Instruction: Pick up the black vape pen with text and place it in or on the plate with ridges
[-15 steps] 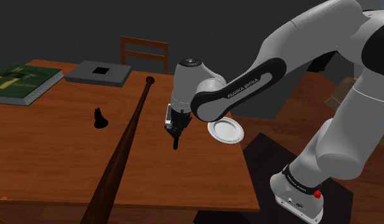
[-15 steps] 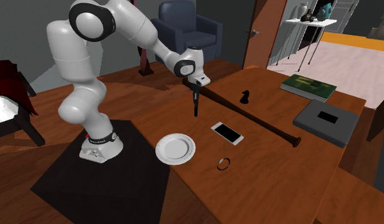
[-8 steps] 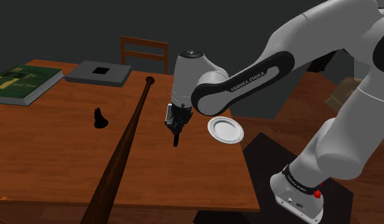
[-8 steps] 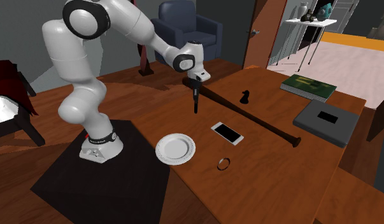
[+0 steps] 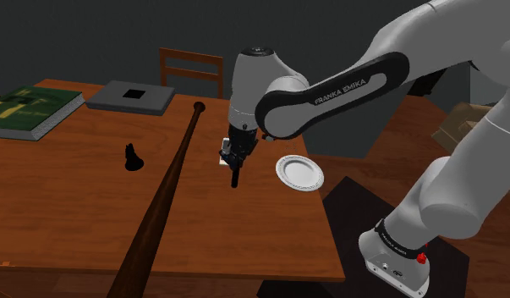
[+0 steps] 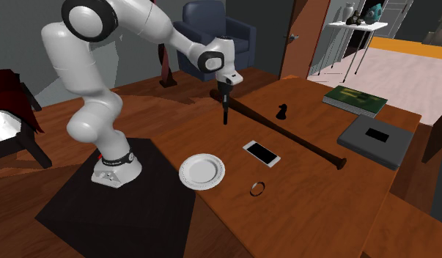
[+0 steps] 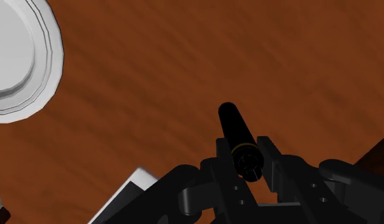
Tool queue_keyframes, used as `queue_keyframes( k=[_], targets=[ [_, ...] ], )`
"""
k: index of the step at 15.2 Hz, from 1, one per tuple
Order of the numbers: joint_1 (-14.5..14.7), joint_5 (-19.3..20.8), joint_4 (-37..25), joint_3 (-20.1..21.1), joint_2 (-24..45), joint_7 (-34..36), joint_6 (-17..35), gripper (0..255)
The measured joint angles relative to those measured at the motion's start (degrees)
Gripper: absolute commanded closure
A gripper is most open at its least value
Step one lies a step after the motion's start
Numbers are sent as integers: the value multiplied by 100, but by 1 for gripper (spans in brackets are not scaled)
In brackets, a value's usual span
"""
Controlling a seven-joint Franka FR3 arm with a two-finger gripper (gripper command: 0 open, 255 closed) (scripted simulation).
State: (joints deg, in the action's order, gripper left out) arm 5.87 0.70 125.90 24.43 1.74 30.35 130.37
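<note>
My gripper (image 5: 234, 158) is shut on the black vape pen (image 5: 234, 175), which hangs upright from the fingers above the wooden table (image 5: 67, 212). In the second exterior view the gripper (image 6: 223, 95) holds the pen (image 6: 224, 111) well above the tabletop, beyond the phone. The wrist view has the pen (image 7: 234, 129) clasped between both fingers of the gripper (image 7: 246, 164), pointing down at the wood. The white ridged plate (image 5: 299, 173) lies near the table edge closest to the stand, off to the side of the pen (image 6: 201, 171) (image 7: 18, 57).
A long brown baseball bat (image 5: 164, 203) (image 6: 285, 133) crosses the table. A small black figure (image 5: 133, 157), a white phone (image 6: 261, 153), a ring (image 6: 257, 189), a green book (image 5: 29, 110) and a grey box (image 5: 130, 96) also lie there. A wooden chair (image 5: 191, 72) stands behind.
The gripper has risen a little with the pen held in it, and the arm's elbow has lifted. Nothing on the table has moved.
</note>
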Motion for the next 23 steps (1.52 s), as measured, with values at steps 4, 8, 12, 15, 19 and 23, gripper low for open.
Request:
queue_keyframes(
  k=[4,8,12,15,19,23],
  targets=[
    [-41,-113,-54,-34,-205,-140,-241,255],
    [-203,-427,498,-257,-836,-712,-287,255],
    [-359,-655,1049,-605,-1475,-1370,-371,255],
    [-452,-750,1434,-887,-1954,-1817,-477,255],
    [-634,-729,1783,-1316,-2435,-2414,-642,255],
    [-850,-611,2103,-1753,-2876,-2984,-790,255]
  ],
)
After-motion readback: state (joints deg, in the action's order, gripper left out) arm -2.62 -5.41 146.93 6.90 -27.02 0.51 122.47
